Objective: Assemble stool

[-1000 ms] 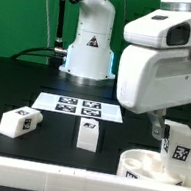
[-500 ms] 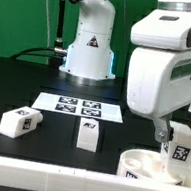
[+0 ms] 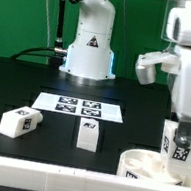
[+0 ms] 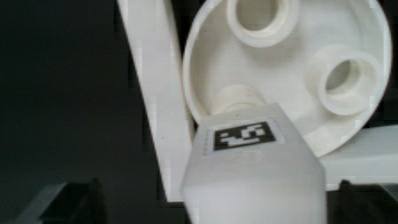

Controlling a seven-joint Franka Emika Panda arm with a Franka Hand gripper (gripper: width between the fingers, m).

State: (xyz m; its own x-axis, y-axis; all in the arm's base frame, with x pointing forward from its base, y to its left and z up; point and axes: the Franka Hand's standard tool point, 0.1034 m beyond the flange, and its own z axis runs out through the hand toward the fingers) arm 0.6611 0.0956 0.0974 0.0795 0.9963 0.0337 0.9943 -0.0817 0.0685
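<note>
Keep the leg [image 3: 179, 145] upright, centred on the seat [image 3: 140, 165] socket, near right; the pincer [image 3: 184, 127] does not clamp it.

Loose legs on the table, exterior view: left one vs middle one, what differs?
Left leg lies on its side, skewed; middle leg lies straight, tag face up. Left leg sits farther from the seat than middle leg. Both: white tagged blocks, clear of the hand, which is open around a third leg.
</note>
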